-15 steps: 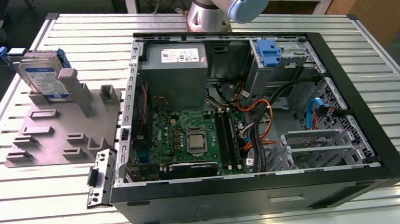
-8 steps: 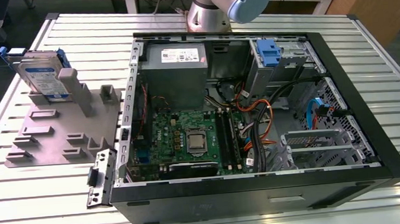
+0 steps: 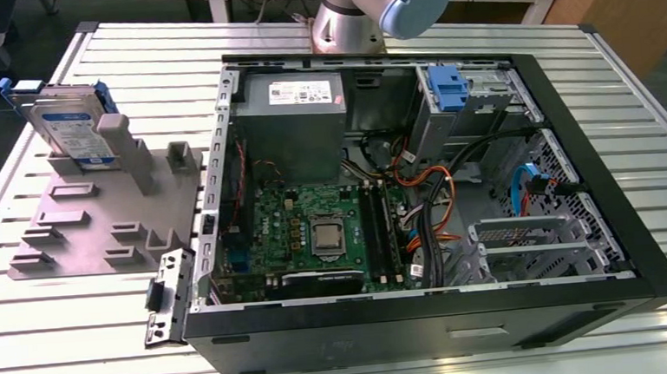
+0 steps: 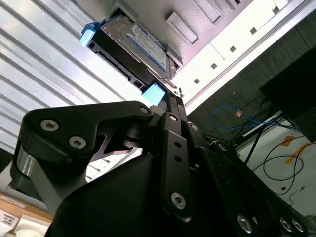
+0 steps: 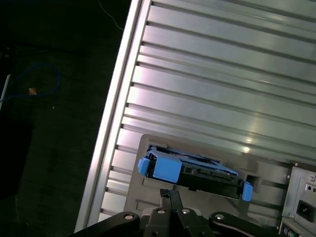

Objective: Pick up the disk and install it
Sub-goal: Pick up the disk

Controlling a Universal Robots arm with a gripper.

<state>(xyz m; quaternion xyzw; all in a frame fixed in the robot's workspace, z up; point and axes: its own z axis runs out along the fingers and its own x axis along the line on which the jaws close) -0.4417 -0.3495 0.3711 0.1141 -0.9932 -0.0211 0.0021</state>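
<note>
**Disk on edge in its holder, gripper closed and off it**

We see the disk standing on its edge in a slot of the grey fixture plate. The plate lies on the slatted metal table, to the exterior view's left of the open computer case. The disk is outside the case and well apart from it. Its blue-and-white label faces outward, and the blue plastic bracket shows at both of its ends.

In both wrist views we find the gripper near the disk, with a clear gap between the two. Its fingers come together at the tips in the first wrist view, with nothing between them. In the second wrist view one black finger reaches toward the blue tab at the disk's nearer end.

In the exterior view the arm rises behind the far wall of the case. Inside the case we see the grey power supply with its white label, the green motherboard, a bundle of orange and black cables, and a small blue latch in the drive bay at the far corner.
</note>
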